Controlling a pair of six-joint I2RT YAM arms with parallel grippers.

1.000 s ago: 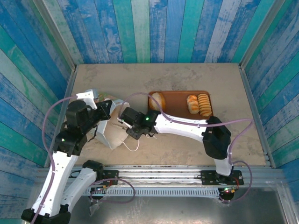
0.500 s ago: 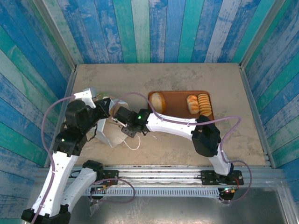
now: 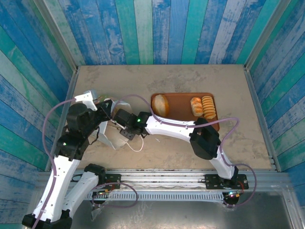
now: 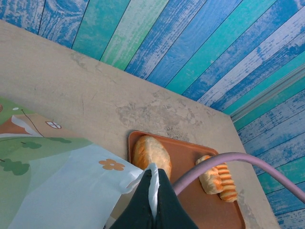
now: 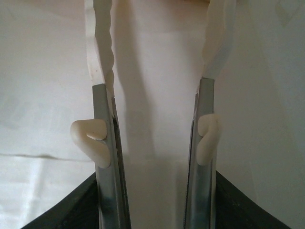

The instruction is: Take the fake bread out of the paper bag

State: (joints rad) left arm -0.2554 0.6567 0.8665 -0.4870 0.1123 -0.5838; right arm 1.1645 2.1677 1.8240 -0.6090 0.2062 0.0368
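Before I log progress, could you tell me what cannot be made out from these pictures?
- Top view: the right arm covers the paper bag's mouth, so any bread left inside is hidden.
- Right wrist view: the right gripper stands open against white paper; what lies beyond is cut off by the top edge.
- Left wrist view: a cable crosses the rolls, so their count is unclear.

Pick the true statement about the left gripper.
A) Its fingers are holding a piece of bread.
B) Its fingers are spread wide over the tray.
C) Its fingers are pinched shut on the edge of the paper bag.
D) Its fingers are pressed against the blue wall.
C: in the left wrist view the left gripper has its fingers closed together on the white edge of the paper bag.
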